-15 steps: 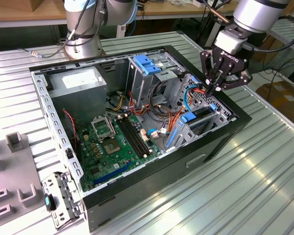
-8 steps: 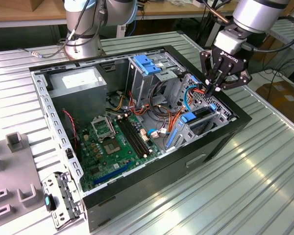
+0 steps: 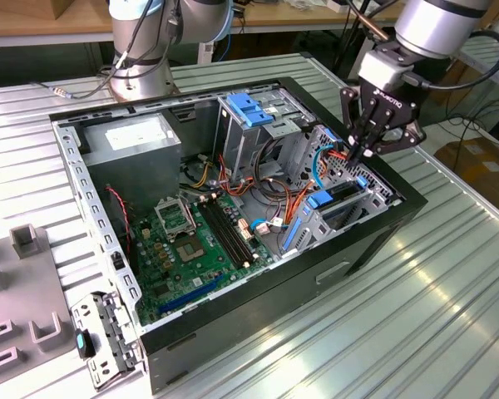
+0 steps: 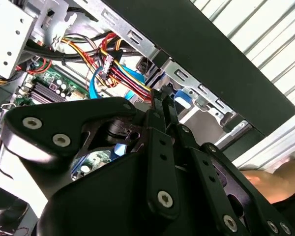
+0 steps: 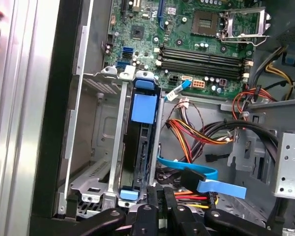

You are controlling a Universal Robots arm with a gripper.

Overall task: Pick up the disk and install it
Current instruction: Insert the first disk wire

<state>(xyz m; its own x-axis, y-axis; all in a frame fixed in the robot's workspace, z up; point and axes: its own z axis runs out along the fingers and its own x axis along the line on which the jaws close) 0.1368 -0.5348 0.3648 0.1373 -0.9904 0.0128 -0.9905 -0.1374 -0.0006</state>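
Ribbed metal bench; disk [image 5: 140, 142] edge-on in cage, blue rails; pincer [image 3: 368, 152] closed on something, above.

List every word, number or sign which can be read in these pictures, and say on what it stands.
Only one word can be quoted with certainty.
White sticker on the power-supply box: print too small to read.
White lettering on the tool: "ROBOTIQ".
Markings on the motherboard: blurred.
The disk, edge-on in the drive cage: no label faces the camera.
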